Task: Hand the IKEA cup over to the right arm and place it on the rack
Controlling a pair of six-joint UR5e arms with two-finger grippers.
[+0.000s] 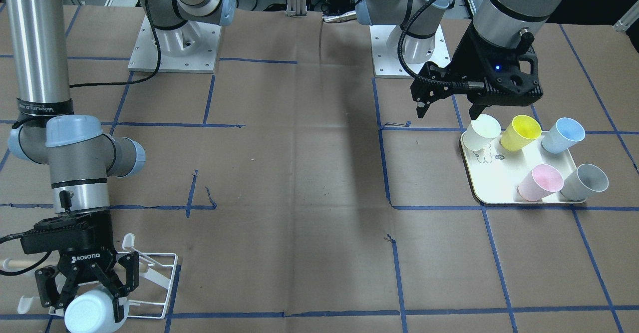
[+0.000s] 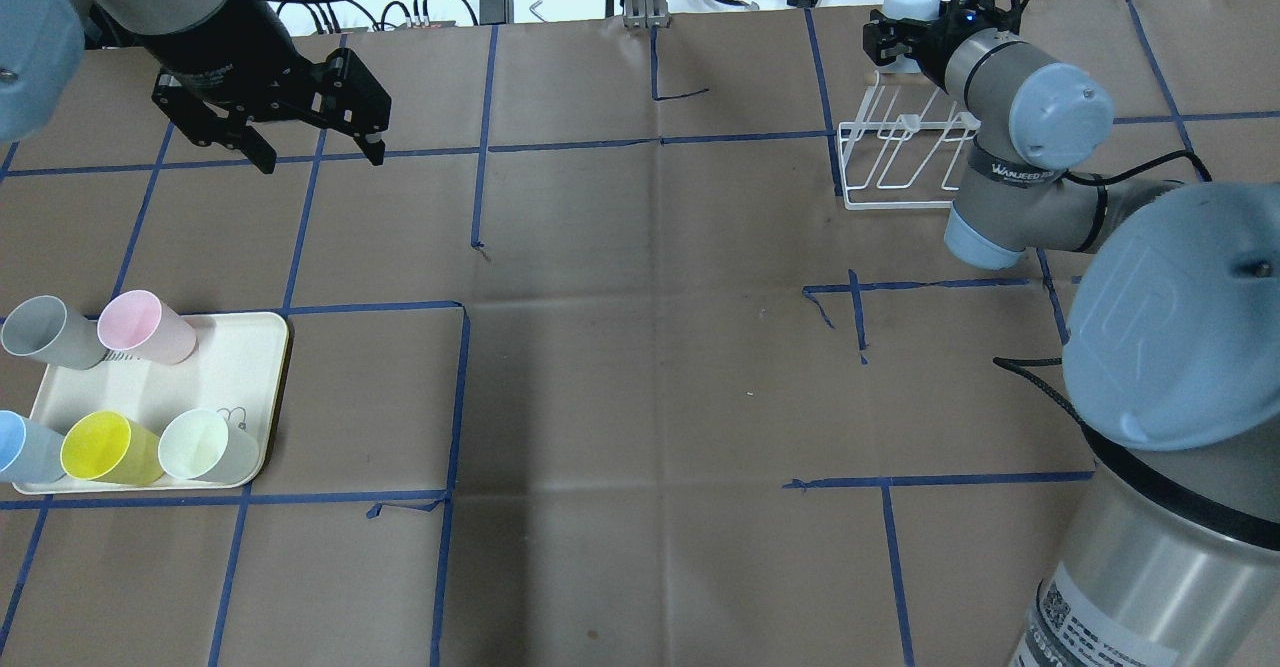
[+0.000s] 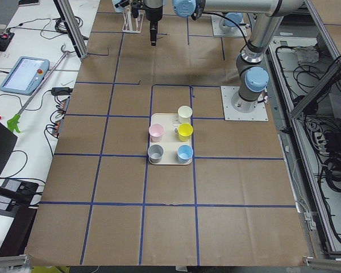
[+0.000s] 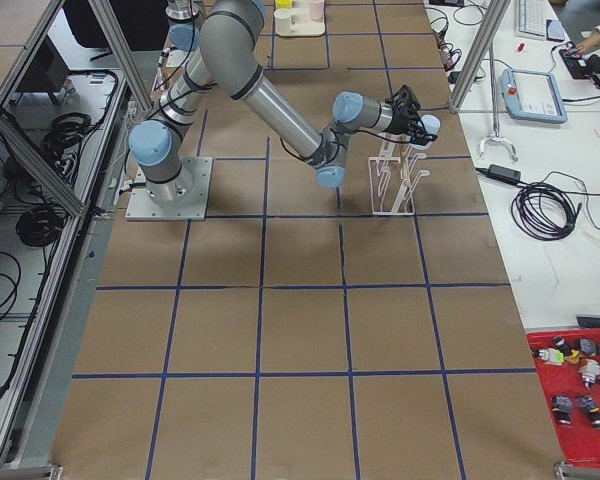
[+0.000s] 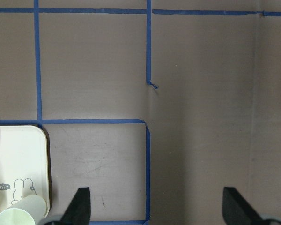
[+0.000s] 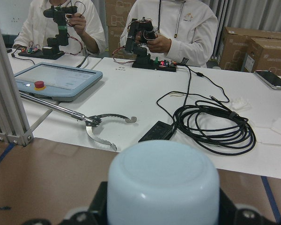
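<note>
Brown table (image 2: 640, 367) gridded with blue tape (image 2: 560, 145); carries cream tray (image 2: 240, 367) and white rack (image 2: 900, 162)

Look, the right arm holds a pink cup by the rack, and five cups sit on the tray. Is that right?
Not quite. The cup in the right arm's jaws is pale blue, not pink; the front-facing view shows it. It is by the rack, and five cups do sit on the tray.

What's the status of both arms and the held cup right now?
Right end effector shut on pale blue cup, at the rack. Left end effector open, empty, near the tray. Nothing visibly in the way.
</note>
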